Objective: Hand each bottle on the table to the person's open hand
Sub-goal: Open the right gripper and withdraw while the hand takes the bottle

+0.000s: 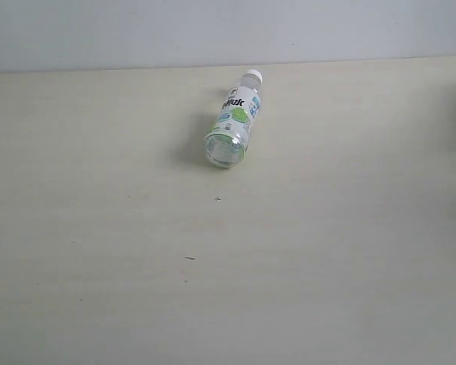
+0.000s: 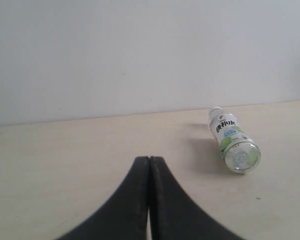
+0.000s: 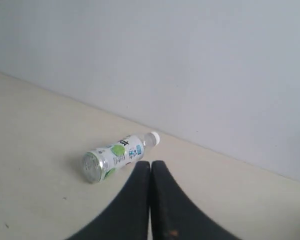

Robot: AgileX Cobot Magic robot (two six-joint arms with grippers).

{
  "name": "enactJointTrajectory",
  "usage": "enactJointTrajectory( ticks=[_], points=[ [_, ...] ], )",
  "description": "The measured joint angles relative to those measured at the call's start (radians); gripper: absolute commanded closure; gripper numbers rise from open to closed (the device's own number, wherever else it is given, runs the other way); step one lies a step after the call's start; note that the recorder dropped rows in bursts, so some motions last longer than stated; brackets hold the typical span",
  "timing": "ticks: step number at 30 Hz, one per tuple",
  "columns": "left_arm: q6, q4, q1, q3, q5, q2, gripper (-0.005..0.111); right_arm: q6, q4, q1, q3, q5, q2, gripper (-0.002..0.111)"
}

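Observation:
One clear bottle (image 1: 233, 122) with a green-white label and a white cap lies on its side on the pale cream table (image 1: 99, 228), base toward the camera, cap toward the back wall. No arm shows in the exterior view. In the left wrist view my left gripper (image 2: 149, 159) is shut with nothing in it, and the bottle (image 2: 233, 141) lies well off to one side of it. My right gripper (image 3: 150, 163) is also shut and empty; the bottle (image 3: 115, 156) lies on the table beyond its tips, apart from them. No person's hand is in view.
A plain pale wall (image 1: 213, 30) rises at the table's far edge. A few tiny dark specks (image 1: 189, 258) mark the tabletop.

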Motion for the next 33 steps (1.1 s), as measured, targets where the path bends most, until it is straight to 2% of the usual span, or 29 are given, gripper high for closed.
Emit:
enactJointTrajectory(
  ticks=[5,13,33],
  points=[
    [0.0,0.0,0.0,0.0,0.0,0.0,0.107,0.015,0.0,0.0,0.045,-0.098,-0.002,0.108],
    [0.0,0.0,0.0,0.0,0.0,0.0,0.107,0.019,0.0,0.0,0.045,-0.102,-0.084,0.108],
    [0.0,0.0,0.0,0.0,0.002,0.0,0.107,0.018,0.0,0.0,0.045,-0.102,-0.088,0.108]
  ],
)
